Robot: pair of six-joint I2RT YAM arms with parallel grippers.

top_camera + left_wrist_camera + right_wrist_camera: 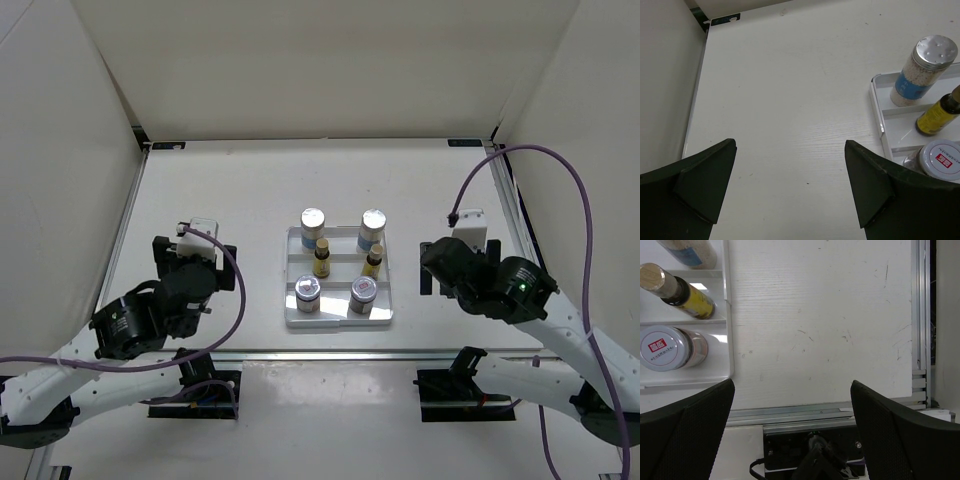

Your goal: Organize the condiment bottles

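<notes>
A white three-row tray (338, 316) sits mid-table and holds all six condiment bottles. Two tall white bottles (313, 228) (372, 230) stand in the back row. Two tiny yellow bottles (321, 260) (373, 262) stand in the middle row, and two silver-lidded jars (307, 293) (363, 293) in the front row. My left gripper (195, 250) (790, 145) is open and empty, left of the tray. My right gripper (460, 258) (792, 385) is open and empty, right of the tray. The left wrist view shows the left tall bottle (922, 72), yellow bottle (937, 114) and jar (940, 160); the right wrist view shows the right yellow bottle (685, 295) and jar (670, 347).
White walls enclose the table on the left, back and right. A metal rail (920, 315) runs along the right edge and another along the near edge (330, 353). Purple cables (575, 190) loop above both arms. The arm mounts (465, 390) sit below the near edge.
</notes>
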